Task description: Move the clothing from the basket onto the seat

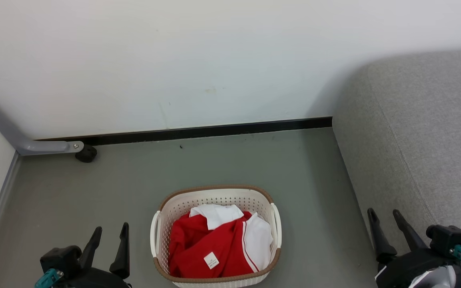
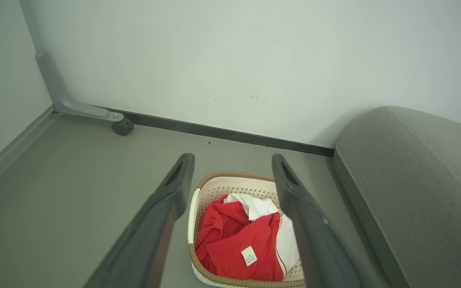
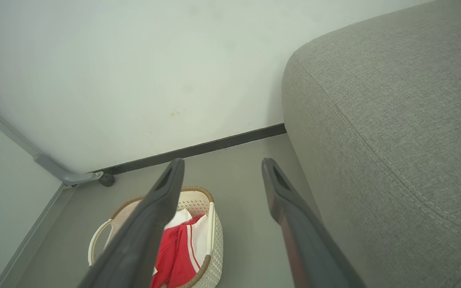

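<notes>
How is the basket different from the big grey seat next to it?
The basket is small, cream plastic with holes; the seat is much bigger, soft grey fabric. The basket sits low on the floor; the seat rises higher beside it. The basket holds red and white clothing; the seat shows none on it. Both have rounded corners.

The left jaws sit at the head view's lower left, their dark fingers (image 1: 123, 248) spread wide, pointing up and empty. The right jaws sit at the lower right, fingers (image 1: 377, 236) equally wide apart, leaning slightly left, gripping nothing.
</notes>
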{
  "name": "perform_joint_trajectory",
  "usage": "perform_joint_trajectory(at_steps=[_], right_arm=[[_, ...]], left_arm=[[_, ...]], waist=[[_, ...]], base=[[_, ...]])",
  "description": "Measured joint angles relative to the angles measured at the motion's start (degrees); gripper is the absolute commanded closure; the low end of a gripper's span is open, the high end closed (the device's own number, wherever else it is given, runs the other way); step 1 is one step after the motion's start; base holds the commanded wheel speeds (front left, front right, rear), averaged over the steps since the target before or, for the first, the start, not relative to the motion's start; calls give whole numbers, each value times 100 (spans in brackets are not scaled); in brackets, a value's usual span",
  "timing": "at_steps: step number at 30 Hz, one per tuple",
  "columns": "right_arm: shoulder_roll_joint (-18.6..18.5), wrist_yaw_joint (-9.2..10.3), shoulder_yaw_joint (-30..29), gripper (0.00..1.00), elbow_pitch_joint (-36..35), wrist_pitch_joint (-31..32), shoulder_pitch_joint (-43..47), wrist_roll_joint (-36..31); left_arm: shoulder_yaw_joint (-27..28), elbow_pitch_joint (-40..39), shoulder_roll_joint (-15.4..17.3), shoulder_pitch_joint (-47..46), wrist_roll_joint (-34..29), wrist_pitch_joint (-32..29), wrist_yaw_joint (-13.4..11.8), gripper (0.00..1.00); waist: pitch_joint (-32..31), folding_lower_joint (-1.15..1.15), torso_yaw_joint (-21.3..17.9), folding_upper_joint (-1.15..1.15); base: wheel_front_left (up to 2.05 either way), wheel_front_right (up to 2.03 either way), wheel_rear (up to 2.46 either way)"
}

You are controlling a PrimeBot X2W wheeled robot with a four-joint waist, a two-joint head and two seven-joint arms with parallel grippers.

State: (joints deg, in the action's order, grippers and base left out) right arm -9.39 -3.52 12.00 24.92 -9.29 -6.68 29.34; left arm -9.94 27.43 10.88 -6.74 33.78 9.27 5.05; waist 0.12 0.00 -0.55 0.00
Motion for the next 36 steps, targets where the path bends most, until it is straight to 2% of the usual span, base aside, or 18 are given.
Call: perform_joint_trajectory(at_steps=[23,36], right_arm=[[-37,51,433,0,216,-493,-246,-1905],[76,56,477,0,-43,-493,-349,-1998]], left_arm=[[-124,119,210,-51,-1882,494,8,0],[-112,12,201,-275,-1940,503,109,0]], waist=[[113,0,-108,0],[484,0,-286,0]], base=[[0,0,0],[0,0,0]])
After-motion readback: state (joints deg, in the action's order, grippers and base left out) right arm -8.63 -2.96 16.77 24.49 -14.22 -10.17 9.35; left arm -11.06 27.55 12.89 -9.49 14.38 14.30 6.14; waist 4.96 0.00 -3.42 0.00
